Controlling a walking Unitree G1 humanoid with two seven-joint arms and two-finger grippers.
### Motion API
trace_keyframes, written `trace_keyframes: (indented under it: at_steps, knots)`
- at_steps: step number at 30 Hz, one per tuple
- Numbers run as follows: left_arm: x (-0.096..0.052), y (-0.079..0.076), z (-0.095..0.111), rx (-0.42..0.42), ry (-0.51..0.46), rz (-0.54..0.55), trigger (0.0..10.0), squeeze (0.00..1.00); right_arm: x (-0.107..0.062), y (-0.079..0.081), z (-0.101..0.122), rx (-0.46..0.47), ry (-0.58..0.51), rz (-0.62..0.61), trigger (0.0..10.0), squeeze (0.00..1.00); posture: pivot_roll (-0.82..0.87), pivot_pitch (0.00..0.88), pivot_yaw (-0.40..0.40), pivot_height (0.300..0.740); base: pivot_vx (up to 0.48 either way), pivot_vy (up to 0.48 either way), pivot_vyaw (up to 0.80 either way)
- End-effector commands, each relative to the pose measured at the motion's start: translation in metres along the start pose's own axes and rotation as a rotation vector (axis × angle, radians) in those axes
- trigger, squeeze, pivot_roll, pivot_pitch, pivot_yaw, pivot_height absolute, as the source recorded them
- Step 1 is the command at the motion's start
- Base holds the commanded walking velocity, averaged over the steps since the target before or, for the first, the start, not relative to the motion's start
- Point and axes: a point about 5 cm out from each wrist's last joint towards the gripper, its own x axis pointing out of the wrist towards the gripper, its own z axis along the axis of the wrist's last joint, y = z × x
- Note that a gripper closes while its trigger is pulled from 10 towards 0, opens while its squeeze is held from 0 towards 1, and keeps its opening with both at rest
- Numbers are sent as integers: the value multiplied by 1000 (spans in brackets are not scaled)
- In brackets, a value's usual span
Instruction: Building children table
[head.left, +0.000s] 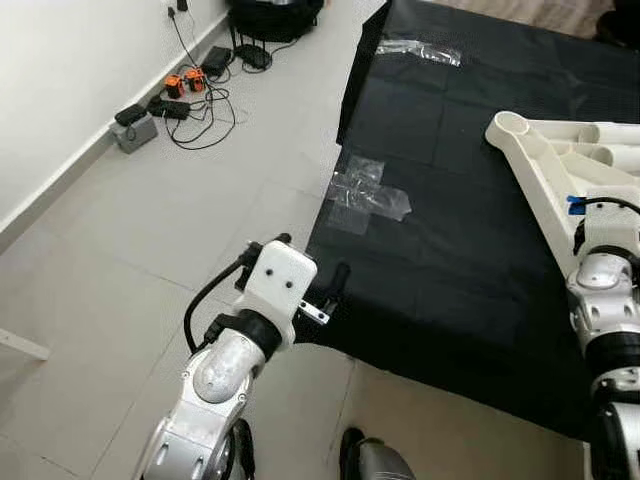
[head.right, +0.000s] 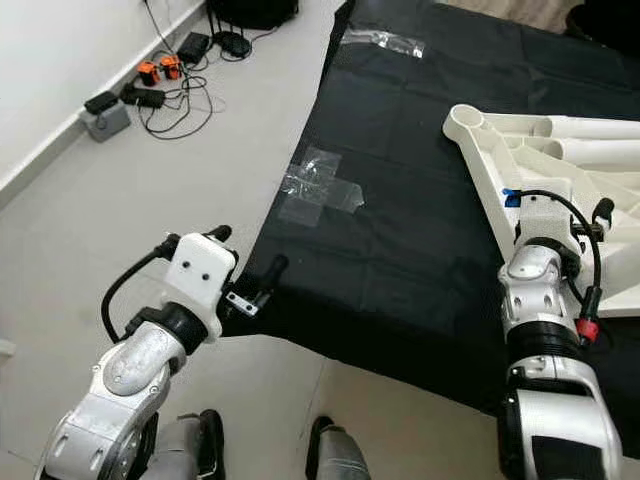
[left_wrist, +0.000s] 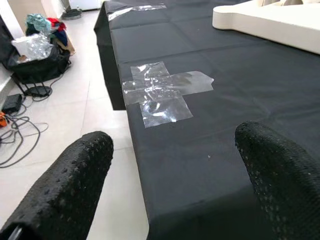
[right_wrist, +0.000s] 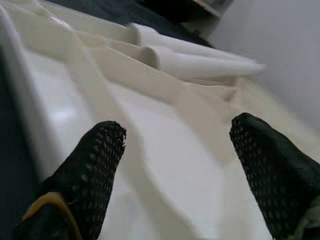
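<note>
— On the black sheet (head.left: 450, 250), toward its far right side, where did the children's table lie?
— The white tabletop (head.right: 520, 170) lay upside down there, ribs up, with two loose white legs (right_wrist: 200, 60) resting across it.
— And the right tool (right_wrist: 170, 165)?
— It hovered just over the tabletop's near edge, fingers spread wide, gripping nothing.
— The left tool (left_wrist: 175, 165)?
— Likewise open and empty, at the sheet's near left corner, short of a clear tape patch (head.left: 368, 198).
— How should the leg pickup go?
— I'd judge it best to reach farther in, straddle one leg squarely mid-length, then close firmly, since smooth round plastic could roll.
</note>
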Motion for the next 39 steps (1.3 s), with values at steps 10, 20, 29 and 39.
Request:
trace_keyframes:
  at_steps: [10, 20, 29, 39]
  knots:
    - [-4, -4, -5, -13, 22, -10, 10000, 0, -8, 76, 113, 353, -180, 463, 10000, 0, 40, 213, -69, 740, 0, 0, 0]
    - [-4, -3, 0, -3, 13, -6, 10000, 0, 0, 95, 100, 37, 3, 483, 10000, 0, 38, 248, -93, 740, 0, 0, 0]
    - [-5, -7, 0, -15, 15, -8, 10000, 0, 8, 82, 95, -84, 21, 433, 10000, 0, 33, 261, -99, 740, 0, 0, 0]
    - [-2, 5, 1, -23, 13, 64, 10000, 0, 15, 63, 65, -168, 146, 403, 10000, 0, 6, 298, -104, 740, 0, 0, 0]
